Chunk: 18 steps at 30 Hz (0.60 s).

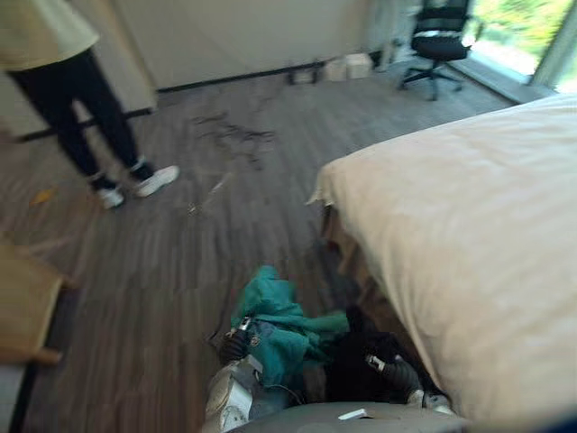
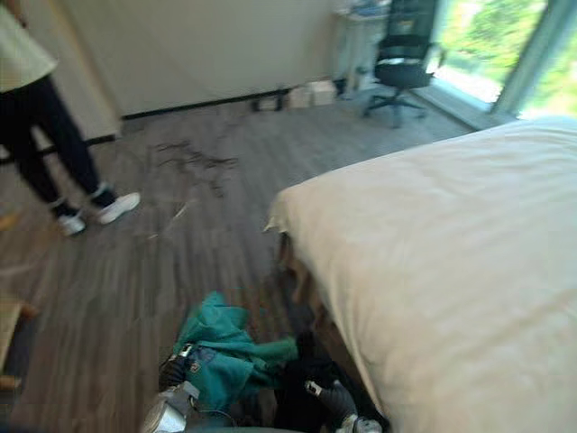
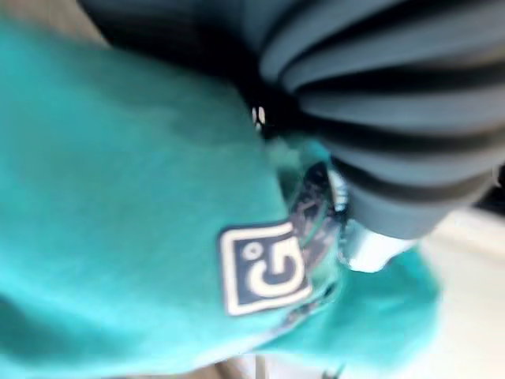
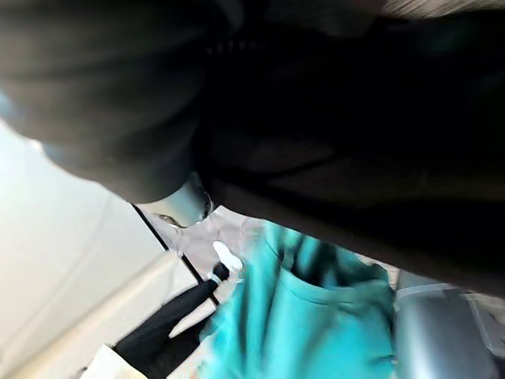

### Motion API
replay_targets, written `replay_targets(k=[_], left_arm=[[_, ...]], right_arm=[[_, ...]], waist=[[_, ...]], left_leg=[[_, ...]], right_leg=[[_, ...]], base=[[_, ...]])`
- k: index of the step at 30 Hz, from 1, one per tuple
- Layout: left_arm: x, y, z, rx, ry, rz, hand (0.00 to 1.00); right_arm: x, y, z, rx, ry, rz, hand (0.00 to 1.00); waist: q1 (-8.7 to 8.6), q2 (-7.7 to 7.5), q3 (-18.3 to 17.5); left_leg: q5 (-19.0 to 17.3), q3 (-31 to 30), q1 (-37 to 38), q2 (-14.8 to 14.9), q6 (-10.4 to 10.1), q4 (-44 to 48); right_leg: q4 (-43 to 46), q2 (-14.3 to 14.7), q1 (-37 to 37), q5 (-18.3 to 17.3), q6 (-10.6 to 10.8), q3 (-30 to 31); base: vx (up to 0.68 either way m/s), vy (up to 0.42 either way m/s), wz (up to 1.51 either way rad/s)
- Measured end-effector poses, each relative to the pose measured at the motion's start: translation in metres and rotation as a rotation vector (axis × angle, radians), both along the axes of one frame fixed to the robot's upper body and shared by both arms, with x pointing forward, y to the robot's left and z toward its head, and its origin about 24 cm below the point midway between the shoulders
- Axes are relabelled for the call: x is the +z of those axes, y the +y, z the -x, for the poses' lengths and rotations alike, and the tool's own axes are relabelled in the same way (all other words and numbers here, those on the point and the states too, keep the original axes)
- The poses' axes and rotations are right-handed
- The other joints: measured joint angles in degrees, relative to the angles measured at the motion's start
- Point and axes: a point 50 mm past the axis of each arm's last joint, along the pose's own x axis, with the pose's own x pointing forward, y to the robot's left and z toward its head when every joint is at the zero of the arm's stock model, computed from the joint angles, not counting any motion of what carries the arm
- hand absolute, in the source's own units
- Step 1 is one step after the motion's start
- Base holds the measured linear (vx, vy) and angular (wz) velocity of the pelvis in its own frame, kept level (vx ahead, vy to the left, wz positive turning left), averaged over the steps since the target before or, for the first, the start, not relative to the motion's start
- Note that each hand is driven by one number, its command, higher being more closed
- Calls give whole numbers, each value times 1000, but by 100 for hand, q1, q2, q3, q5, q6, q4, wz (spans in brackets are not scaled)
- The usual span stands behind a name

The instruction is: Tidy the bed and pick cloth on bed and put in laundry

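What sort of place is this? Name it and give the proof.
Probably a bedroom: a wide bed with cream bedding, a grey-brown wood-plank floor, and a black swivel office chair by a bright window.

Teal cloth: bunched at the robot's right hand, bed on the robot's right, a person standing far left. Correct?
No. The teal cloth is bunched at the left hand, not the right, as the left eye view shows; the right hand is at a black cloth. The bed on the right and the person far left stand.
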Motion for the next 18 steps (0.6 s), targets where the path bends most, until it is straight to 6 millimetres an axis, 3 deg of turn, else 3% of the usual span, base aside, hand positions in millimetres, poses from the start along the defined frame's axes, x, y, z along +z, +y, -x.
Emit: replay_targets(k=[2,3,5,9,11,12,14,16,18], left_arm=[[-2,4,12,24,20,-13,100],[-3,6,18,28,32,-21,100],[-2,11,18,15,20,-38,100],[0,16,19,-48,-11,-51,100],[0,17,20,-71,-25,-50,100],[0,17,22,-81,-23,-51,100],[-2,7,22,-127,-30,-28,100],[-3,-3,20,-178,-30,-2,100],[-2,-6,19,-227,-33,2,100]], right_arm=[[-1,0,0,-11,4,-9,100],[-1,0,1,-13,7,-9,100],[-2,2,3,-20,12,-20,100],[-3,4,9,-30,16,-27,100],[-4,7,16,-17,27,-25,100],[-5,10,18,2,32,-17,100],[-5,10,20,3,28,2,100],[-1,4,16,-13,0,47,100],[-2,2,19,-54,3,73,100]], waist=[[-20,34,8],[-13,70,-6],[-16,16,-4],[-81,146,60],[-96,124,58],[-118,77,48],[-90,213,9],[-283,251,32],[-361,211,32]], left_leg=[[-547,13,-150,163,-163,743],[-580,-33,-92,116,-176,713],[-467,-137,114,1,-147,320],[-41,-431,667,-18,-208,-692],[116,-482,925,-101,-263,-979],[241,-592,1108,-195,-302,-1275],[467,-635,1314,-191,-414,-1805],[520,-986,1209,-199,-393,-1956],[524,-1307,1243,-142,-397,-1956]], right_leg=[[76,-18,79,-10,110,-37],[134,-26,111,37,171,-33],[394,-98,30,325,126,-27],[250,-34,-336,355,88,22],[97,-139,-541,747,-46,29],[299,-235,-603,859,20,15],[588,-261,-736,859,-1,-6],[1183,-230,-982,852,-215,336],[1432,-39,-1062,975,-411,900]], base=[[177,39,8],[195,83,26],[112,79,20],[35,-9,24],[12,-51,35],[-6,-69,16],[-32,-70,15],[-71,-70,64],[42,-54,90]])
